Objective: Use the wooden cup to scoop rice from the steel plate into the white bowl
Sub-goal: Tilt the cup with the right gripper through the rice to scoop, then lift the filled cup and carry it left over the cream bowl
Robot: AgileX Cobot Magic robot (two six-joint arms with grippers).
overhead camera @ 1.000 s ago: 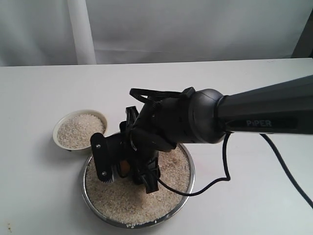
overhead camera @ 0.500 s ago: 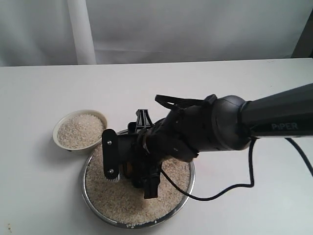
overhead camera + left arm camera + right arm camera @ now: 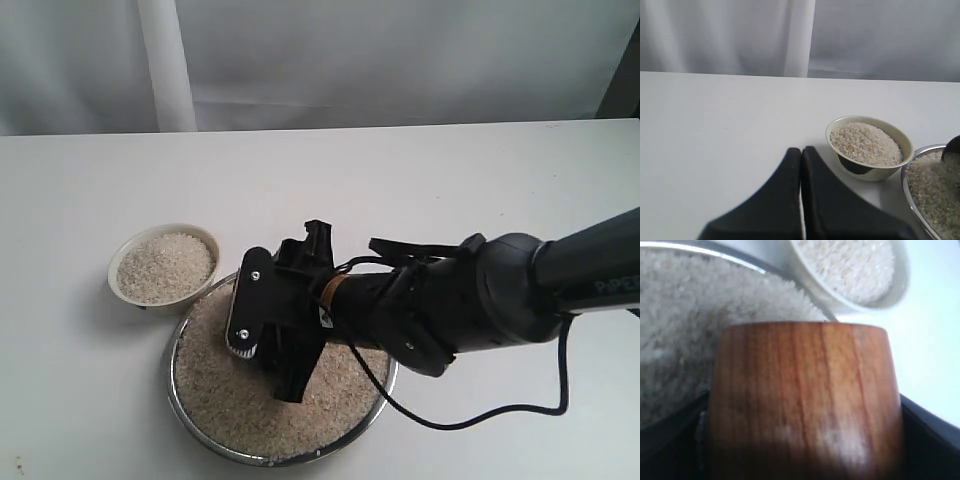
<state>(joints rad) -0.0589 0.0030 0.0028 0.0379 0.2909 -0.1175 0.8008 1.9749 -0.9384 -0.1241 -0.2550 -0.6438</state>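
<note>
Evidently well under way, by judgement — found the white bowl [image 3: 875, 175] heaped with rice [image 3: 165, 265] to about its rim, so counted several scoops as already delivered. Noted plenty of grain remaining in the steel plate [image 3: 172, 375], spread wall to wall beneath the right pincer [image 3: 268, 345]. Cannot fix a stopping point from the task line, though little room remains in the bowl.

Read the present step as another dip, or the lift out of one. Cannot see into the wooden cup [image 3: 805, 400], so cannot say loaded or empty, nor whether its lip touches the grain.

Right pincer: spread wide and clamped on the cup's barrel, a jaw on each flank. Held low over the plate, reached in from the right side, forearm stretched across the right rim. Cup's far end aimed at the rice just short of the bowl, with the bowl itself just ahead of the pincer, past the plate's rim.

Left pincer [image 3: 801, 155]: pressed fully together, gripping nothing, parked apart — bowl near, ahead of its tips.
</note>
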